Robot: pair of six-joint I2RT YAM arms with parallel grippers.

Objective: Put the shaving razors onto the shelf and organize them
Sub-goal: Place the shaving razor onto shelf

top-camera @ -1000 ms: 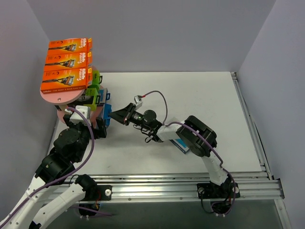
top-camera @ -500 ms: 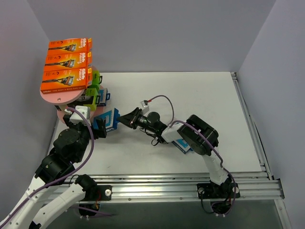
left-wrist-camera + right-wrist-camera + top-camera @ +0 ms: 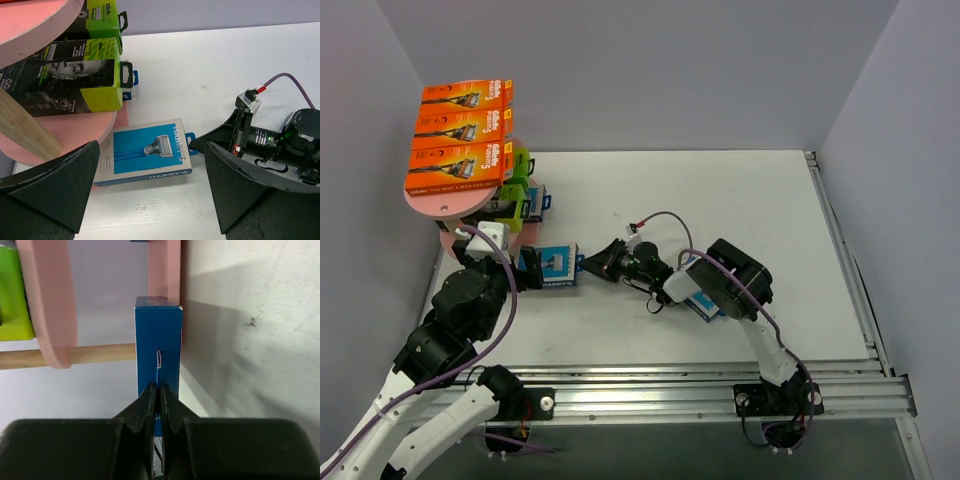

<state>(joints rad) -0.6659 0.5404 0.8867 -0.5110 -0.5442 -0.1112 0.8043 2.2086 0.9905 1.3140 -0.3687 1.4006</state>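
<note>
Nearest the bases in the overhead view, the left gripper (image 3: 151,144) stands at 1 o'clock of its own arm with both fingers spread wide and nothing between the pads. Its wrist camera shows one blue pack (image 3: 145,152) at 12 o'clock, just ahead of the open jaws. The pack is held flat and face up just above the table (image 3: 720,200), with its printed razor visible. In the overhead view the right gripper (image 3: 159,388) lies at 3 o'clock of this pack. Its arm is folded low across the table and its fingers point toward 9 o'clock. The fingers are pressed together on the pack's thin hang tab, so the pack's end face fills the wrist view directly beyond the fingertips. The opposite end of the pack reaches the rim of the lowest pink board. Whether it rests on that board or merely abuts it cannot be told, as the left finger covers the junction. A second blue pack (image 3: 701,303) lies on the table at 4 o'clock of the right gripper, partly hidden beneath the right arm's elbow. Farther out, the shelf (image 3: 450,207) stands at the table's 10 o'clock corner, beyond the left gripper. Two black-and-lime packs (image 3: 65,80) lie on its middle board with their hang tabs toward 3 o'clock. Small blue tabs show just beside and below them, but the items they belong to are not discernible. Farthest away, three orange packs (image 3: 460,140) lie flat side by side on the top board, in a row running from 6 to 12 o'clock.
</note>
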